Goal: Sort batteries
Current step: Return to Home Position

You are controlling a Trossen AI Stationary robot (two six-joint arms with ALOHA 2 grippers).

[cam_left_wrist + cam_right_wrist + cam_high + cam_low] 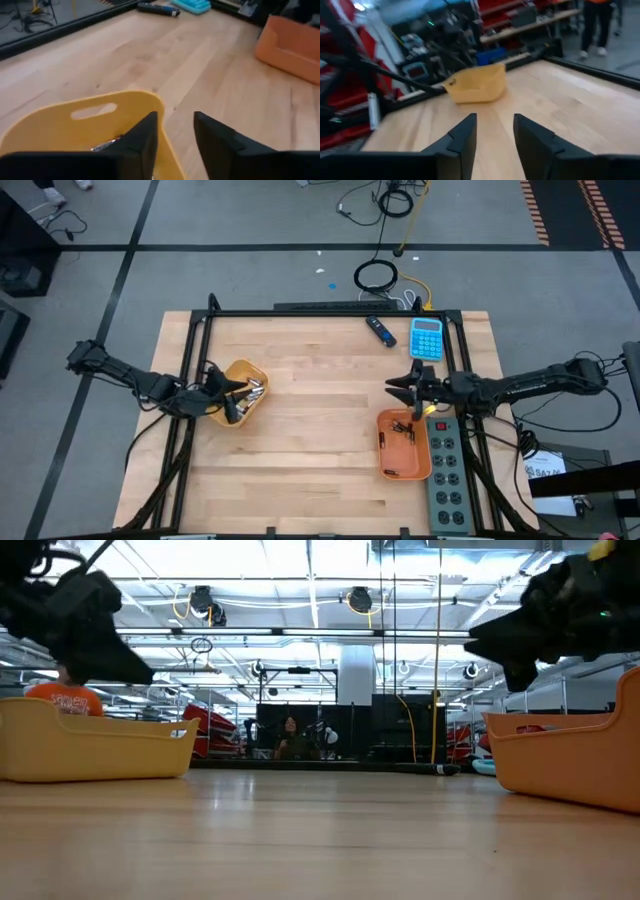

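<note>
Silver batteries partly under left hand, dark batteries in orange bin (too small to count)

The left tool hangs with its two dark fingers parted above the near rim of a yellow plastic bin, where a shiny silver battery peeks out. Across the pale wooden tabletop sit an orange plastic bin, a dark blue-tipped stick and a turquoise calculator.
</note>
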